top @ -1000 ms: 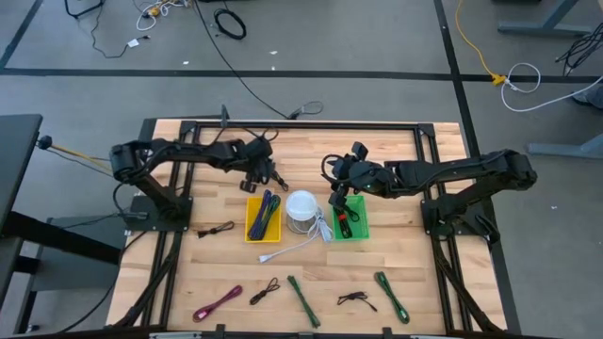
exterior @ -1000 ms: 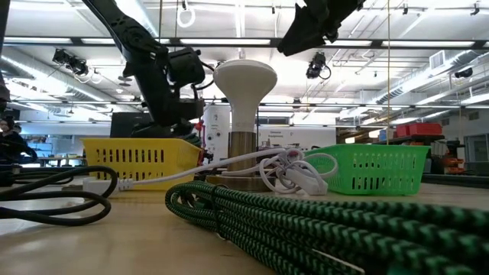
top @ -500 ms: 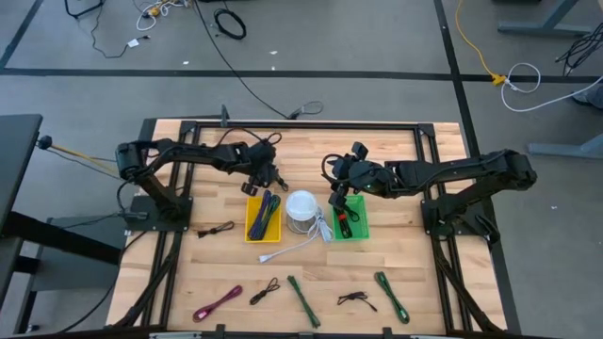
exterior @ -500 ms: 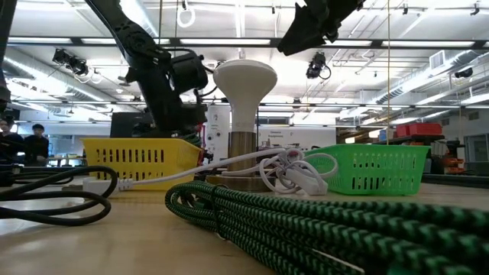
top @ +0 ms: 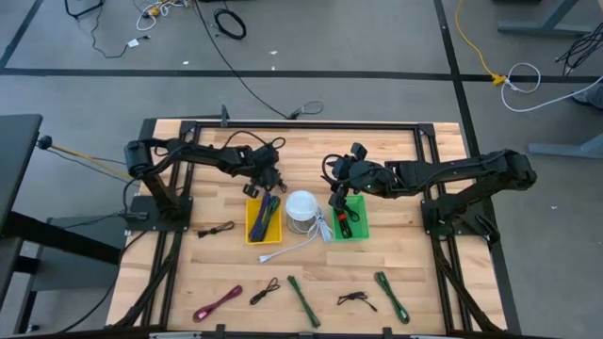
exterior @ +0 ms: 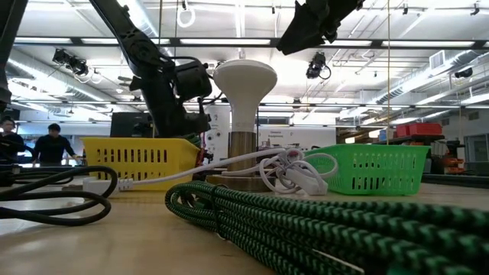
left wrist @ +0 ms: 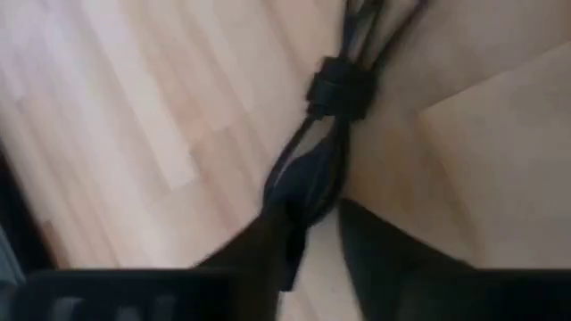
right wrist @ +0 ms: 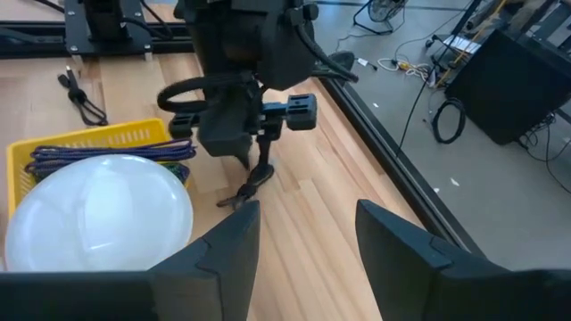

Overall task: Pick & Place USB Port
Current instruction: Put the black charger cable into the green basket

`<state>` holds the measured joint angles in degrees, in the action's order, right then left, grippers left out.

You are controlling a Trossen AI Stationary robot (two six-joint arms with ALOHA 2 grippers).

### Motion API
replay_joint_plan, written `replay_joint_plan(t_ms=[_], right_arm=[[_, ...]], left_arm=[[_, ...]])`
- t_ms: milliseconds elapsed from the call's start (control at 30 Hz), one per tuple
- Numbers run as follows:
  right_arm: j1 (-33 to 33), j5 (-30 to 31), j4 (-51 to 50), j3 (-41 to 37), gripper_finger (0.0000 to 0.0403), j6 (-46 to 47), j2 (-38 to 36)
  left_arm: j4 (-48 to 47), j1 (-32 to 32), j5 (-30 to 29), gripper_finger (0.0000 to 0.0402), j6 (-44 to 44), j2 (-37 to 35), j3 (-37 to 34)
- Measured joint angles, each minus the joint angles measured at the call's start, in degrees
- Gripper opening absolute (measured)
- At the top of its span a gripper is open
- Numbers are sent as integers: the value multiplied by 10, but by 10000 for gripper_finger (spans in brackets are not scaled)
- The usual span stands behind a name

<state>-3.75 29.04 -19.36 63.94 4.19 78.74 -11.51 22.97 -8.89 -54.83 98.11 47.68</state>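
Landmark: yellow basket (top: 263,217).

- Black USB cable (left wrist: 314,156): bundled, strapped near middle; lies just behind basket's far edge, on worktop (top: 396,155).
- Handling (judgement): light, limp, loops swing; strap band safest hold, plug end stiffer but small.
- Left gripper (top: 268,178): at basket's far rim, jaws closing on cable's end, bundle resting on worktop.
- Right gripper (top: 337,192): past white dome lamp (top: 301,206) from basket, above green basket (top: 359,221); jaws part open, holding nothing.

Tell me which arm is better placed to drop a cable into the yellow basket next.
Left. The left gripper is closing on a black cable just behind the yellow basket; the right gripper, open and empty, hovers at the green basket.
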Motion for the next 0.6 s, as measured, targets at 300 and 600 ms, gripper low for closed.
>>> replay_joint_plan(t_ms=[300, 600], right_arm=[[0, -1, 0, 0, 189, 1, 0], [0, 0, 0, 0, 189, -1, 0]], left_arm=[[1, 9, -37, 18, 12, -2, 0], [-5, 34, -147, 18, 40, -55, -1]])
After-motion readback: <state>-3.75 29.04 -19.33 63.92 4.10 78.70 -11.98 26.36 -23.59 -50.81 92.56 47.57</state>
